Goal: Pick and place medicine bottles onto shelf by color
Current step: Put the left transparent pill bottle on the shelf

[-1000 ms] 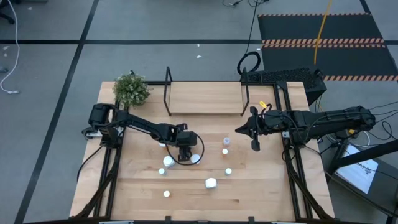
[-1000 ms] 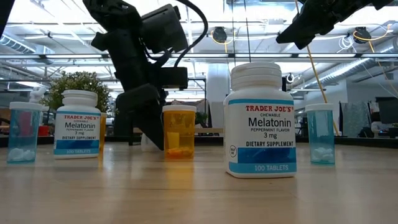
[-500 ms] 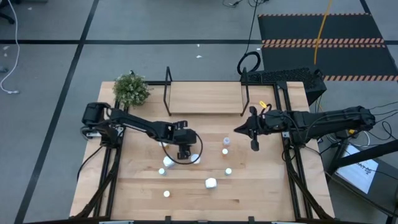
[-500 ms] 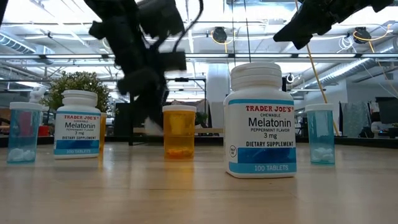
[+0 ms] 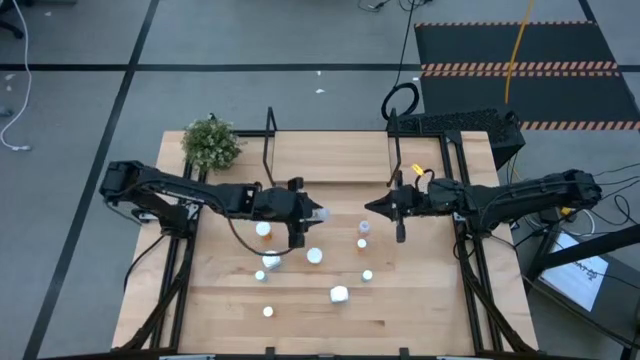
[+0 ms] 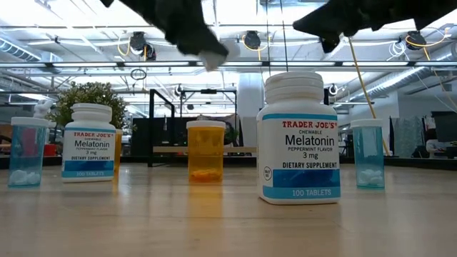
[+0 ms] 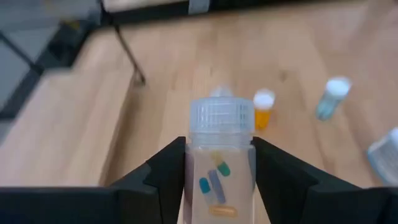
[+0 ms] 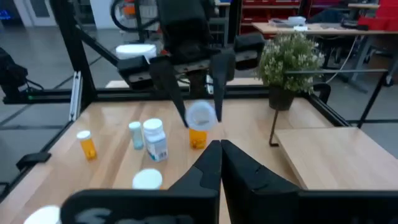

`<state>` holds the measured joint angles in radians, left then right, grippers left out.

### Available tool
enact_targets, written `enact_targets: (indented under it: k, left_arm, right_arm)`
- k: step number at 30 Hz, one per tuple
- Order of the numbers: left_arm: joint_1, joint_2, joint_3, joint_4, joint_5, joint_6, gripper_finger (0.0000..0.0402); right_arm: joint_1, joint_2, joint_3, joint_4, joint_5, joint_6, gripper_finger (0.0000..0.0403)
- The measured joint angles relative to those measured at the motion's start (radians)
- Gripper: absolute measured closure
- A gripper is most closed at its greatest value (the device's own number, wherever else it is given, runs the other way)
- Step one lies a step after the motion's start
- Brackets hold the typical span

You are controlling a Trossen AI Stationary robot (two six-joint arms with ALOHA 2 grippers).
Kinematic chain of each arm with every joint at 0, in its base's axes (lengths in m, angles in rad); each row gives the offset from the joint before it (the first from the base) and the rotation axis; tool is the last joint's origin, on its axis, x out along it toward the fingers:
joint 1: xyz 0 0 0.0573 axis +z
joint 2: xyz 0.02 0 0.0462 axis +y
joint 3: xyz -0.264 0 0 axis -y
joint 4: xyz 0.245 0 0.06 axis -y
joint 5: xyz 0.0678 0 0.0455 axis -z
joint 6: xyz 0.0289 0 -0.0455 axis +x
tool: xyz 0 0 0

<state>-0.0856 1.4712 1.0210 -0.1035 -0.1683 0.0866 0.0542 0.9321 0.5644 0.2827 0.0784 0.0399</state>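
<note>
**Lifted: clear bottle off the table, carried toward the shelf**

Raised and swung back from among the table bottles, left gripper (image 5: pixel 305 212) now up in the air just before the shelf (image 5: pixel 330 158). Clamped part-way on a clear bottle (image 7: pixel 221 163), white cap pointing out past the fingertips, long axis in line with the fingers, pills showing inside. Shelf lies off to the left of the cap, not ahead of it. Right gripper (image 5: pixel 385 207) closed on nothing, hovering opposite, nearer the shelf's right-hand frame and moving slowly. Other bottles (image 5: pixel 314 256) standing on the table behind.
</note>
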Motion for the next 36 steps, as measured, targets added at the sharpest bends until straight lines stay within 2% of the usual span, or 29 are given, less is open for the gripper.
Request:
enact_targets:
  k: [9,14,20,29,36]
  left_arm:
    - [-0.017,-0.037,0.0,0.329,0.003,0.116,0.0237]
    - [-0.017,-0.022,0.0,0.52,0.06,0.121,0.0231]
    - [-0.026,0.014,0.001,0.629,0.161,0.118,0.023]
    - [-0.041,0.143,0.0,0.868,0.171,0.122,0.0229]
    - [-0.038,0.22,-0.001,1.001,0.171,0.121,0.0229]
  right_arm:
    - [0.004,0.191,0.0,0.244,-0.002,0.038,0.0403]
    - [0.044,0.287,0.0,0.418,-0.004,-0.04,0.0391]
    - [0.104,0.313,0.0,0.56,-0.002,-0.1,0.0333]
    - [0.144,0.313,0.0,0.607,0.005,-0.165,0.0231]
    - [0.144,0.313,0.0,0.61,0.004,-0.157,0.02]
